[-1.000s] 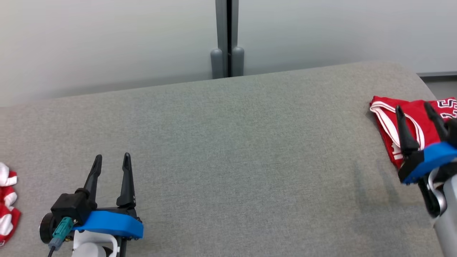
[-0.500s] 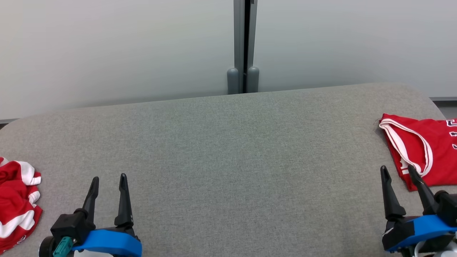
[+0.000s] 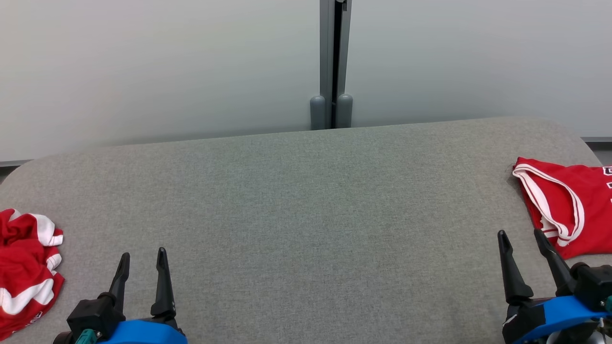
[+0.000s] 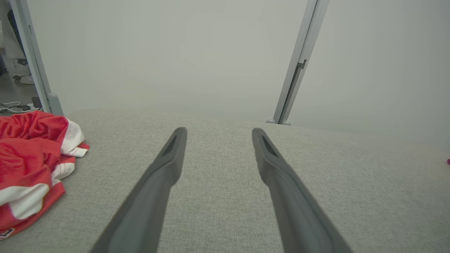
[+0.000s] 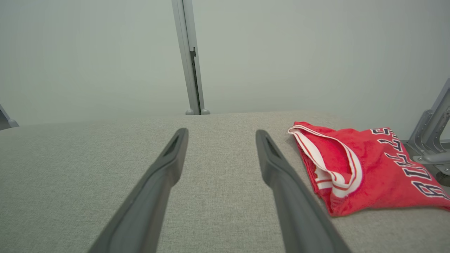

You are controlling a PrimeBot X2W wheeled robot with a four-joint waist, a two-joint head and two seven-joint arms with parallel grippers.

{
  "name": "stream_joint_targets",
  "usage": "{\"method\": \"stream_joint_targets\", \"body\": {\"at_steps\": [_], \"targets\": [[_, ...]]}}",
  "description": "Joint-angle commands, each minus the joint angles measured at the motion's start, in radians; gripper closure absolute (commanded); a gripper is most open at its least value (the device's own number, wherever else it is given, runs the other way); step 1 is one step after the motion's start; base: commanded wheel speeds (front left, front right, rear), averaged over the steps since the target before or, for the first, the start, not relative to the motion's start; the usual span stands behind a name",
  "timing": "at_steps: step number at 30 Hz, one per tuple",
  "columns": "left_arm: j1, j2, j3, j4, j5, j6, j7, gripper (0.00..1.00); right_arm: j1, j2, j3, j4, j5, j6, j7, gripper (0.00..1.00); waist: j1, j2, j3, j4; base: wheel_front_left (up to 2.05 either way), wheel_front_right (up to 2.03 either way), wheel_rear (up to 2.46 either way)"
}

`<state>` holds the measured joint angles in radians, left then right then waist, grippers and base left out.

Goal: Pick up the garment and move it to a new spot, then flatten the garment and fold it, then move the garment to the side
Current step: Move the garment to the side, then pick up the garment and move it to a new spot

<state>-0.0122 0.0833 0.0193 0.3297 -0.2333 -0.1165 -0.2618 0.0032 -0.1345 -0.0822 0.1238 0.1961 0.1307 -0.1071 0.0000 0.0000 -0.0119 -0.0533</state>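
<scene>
A crumpled red and white garment (image 3: pixel 26 272) lies heaped at the table's left end, also at the left of the left wrist view (image 4: pixel 31 154). A folded red jersey (image 3: pixel 569 205) with white trim lies flat at the right end (image 5: pixel 358 168). My left gripper (image 3: pixel 143 253) is open and empty at the lower left, a little to the right of the heap (image 4: pixel 218 130). My right gripper (image 3: pixel 520 233) is open and empty at the lower right, just left of and nearer than the folded jersey (image 5: pixel 221 131), not touching it.
The grey fabric table (image 3: pixel 306 215) spreads wide between the two garments. A pale wall with a grey post (image 3: pixel 332 62) stands behind the far edge. A metal bracket (image 5: pixel 434 140) sits beyond the right end, and cables (image 4: pixel 14 105) lie on the floor at far left.
The head camera has turned and tilted, so the whole picture shifted. My right gripper has drawn back off the folded jersey toward the near edge. Both grippers stay open.
</scene>
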Motion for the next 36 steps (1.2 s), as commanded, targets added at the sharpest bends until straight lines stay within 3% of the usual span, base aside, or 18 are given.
{"method": "stream_joint_targets", "body": {"at_steps": [1,13,36], "targets": [[-0.002,-0.003,0.003,0.002,0.005,-0.007,-0.004,0.00,0.002,-0.002,0.004,0.003,0.002,0.000,-0.004,0.00,0.0000,0.0000,0.000,0.002,0.00,0.00,0.00],[-0.013,-0.009,0.003,0.006,0.015,-0.010,-0.004,0.00,-0.007,-0.011,0.013,0.031,0.016,0.000,-0.018,0.00,0.0000,0.0000,0.004,0.025,0.00,0.00,0.00],[0.007,0.004,0.010,0.003,0.024,-0.015,-0.004,0.00,-0.010,-0.022,0.049,0.083,0.037,0.000,-0.046,0.00,0.0000,0.0000,0.001,0.379,0.00,0.00,0.00]]}}
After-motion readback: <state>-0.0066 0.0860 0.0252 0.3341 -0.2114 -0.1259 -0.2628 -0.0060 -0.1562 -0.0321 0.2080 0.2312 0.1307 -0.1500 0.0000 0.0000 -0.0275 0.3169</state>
